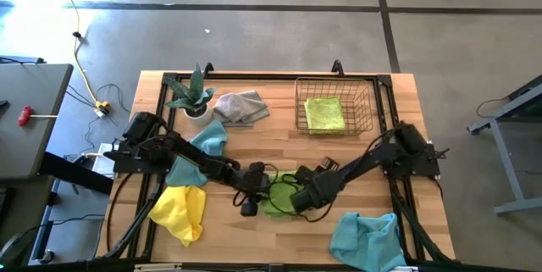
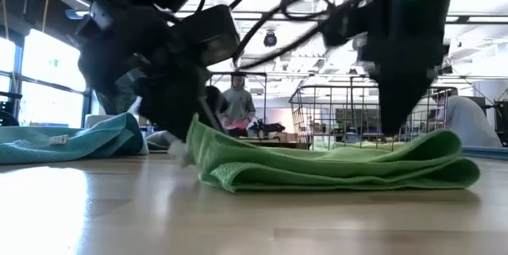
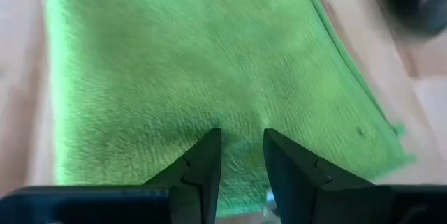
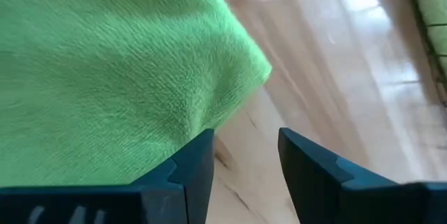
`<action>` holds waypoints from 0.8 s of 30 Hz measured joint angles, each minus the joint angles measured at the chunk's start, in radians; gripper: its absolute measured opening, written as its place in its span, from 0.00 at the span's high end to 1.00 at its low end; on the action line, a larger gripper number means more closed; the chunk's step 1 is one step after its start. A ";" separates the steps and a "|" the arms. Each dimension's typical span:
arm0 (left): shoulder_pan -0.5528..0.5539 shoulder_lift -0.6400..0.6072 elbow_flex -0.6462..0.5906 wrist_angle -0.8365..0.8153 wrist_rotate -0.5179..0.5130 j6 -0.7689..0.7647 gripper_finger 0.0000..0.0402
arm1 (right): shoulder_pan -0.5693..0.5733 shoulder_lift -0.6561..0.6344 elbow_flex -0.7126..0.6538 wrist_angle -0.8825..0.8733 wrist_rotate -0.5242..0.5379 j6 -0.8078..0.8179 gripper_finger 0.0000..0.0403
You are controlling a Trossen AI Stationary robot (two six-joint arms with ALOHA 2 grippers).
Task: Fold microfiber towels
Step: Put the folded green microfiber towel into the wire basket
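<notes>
A lime green microfiber towel [image 1: 278,197] lies folded in several layers on the wooden table [image 1: 254,141], between my two grippers. My left gripper [image 3: 241,151] is at its left end, part open. In the low view that end [image 2: 198,132] rises toward the gripper. My right gripper [image 4: 244,151] stands open at the towel's right end [image 2: 444,148]. A towel corner [image 4: 244,70] lies beside one of its fingers, and bare wood shows between the two. Other microfiber towels lie around: light blue [image 1: 201,147], yellow [image 1: 181,211], light blue [image 1: 366,238] and grey [image 1: 241,106]. My left gripper is part open at the towel's left edge [image 3: 241,123], slanting down from the table's left. How many layers it has, I cannot tell. That edge is raised a little, while the rest of the towel lies flat on the table.
A wire basket [image 1: 366,102] at the far right holds a folded lime green towel [image 1: 324,113]. A potted plant [image 1: 193,96] stands at the far left. Bare wood lies between the basket and the grippers. A person [image 2: 238,104] stands in the room behind.
</notes>
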 joint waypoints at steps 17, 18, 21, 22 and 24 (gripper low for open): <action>-0.013 0.000 0.066 -0.050 -0.052 0.072 0.75 | 0.090 -0.314 -0.376 0.455 -0.136 0.458 0.62; -0.013 0.000 0.066 -0.055 -0.052 0.072 0.75 | 0.091 -0.331 -0.422 0.542 -0.138 0.473 0.62; -0.013 0.000 0.066 -0.076 -0.053 0.071 0.75 | 0.091 -0.371 -0.557 0.823 -0.138 0.511 0.62; -0.013 0.000 0.066 -0.083 -0.056 0.072 0.75 | 0.091 -0.379 -0.598 0.901 -0.139 0.520 0.62; -0.012 -0.001 0.066 -0.094 -0.060 0.071 0.75 | 0.090 -0.386 -0.660 1.032 -0.139 0.534 0.62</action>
